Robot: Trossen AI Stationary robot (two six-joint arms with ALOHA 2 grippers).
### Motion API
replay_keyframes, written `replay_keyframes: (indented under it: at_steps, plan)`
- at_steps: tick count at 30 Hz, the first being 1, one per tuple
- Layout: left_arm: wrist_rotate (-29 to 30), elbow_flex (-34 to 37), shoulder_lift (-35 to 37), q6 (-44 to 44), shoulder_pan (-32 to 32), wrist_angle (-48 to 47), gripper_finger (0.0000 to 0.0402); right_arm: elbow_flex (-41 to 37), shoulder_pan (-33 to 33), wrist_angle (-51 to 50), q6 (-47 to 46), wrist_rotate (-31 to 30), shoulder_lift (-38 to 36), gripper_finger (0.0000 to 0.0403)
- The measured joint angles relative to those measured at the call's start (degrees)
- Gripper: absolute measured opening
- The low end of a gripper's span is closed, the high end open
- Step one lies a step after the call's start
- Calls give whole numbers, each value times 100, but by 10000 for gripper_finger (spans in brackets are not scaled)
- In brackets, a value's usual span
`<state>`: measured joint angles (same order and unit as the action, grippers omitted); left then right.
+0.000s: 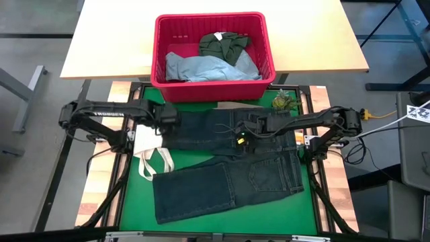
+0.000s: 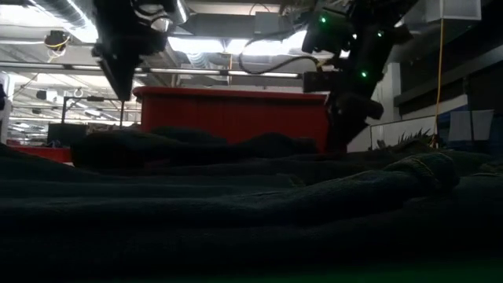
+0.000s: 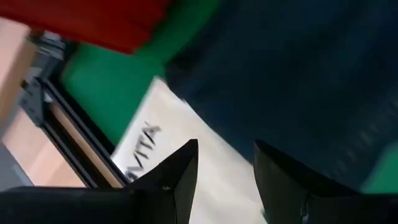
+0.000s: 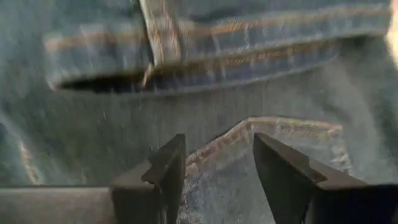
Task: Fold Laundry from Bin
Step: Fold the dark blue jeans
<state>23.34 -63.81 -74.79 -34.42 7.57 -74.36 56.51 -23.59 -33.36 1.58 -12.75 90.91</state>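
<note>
Dark navy jeans lie spread on the green mat, one leg reaching to the near left and another part lying toward the bin. My left gripper hangs open over the jeans' left edge and a white tote bag, nothing between its fingers. My right gripper stands open above the jeans' back pocket, just below the waistband. The red bin stands at the far side, holding light blue jeans and a dark olive-green piece.
The tote bag lies at the mat's left, partly under the jeans, its straps looped toward the near side. A small green spiky figure sits at the far right corner by the bin. Bare mat shows along the near edge.
</note>
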Motion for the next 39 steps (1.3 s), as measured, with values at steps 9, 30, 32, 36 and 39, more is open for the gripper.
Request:
replay_keyframes:
  at_steps: [9,30,32,36,39]
  plan:
    - [-36,0,-520,903,1018,366,146,79,535,648,-162,472,0,186]
    - [-317,63,-1054,1983,1439,314,127,84,1162,814,-461,-828,-139,186]
    - [-516,202,-1056,2041,1530,426,126,81,1161,768,-595,-869,-241,186]
    - [-554,558,-1055,2242,1646,457,125,81,1242,1354,-737,-749,-348,186]
    - [-557,828,-1055,2302,1683,774,125,85,1285,1680,-639,-539,-304,186]
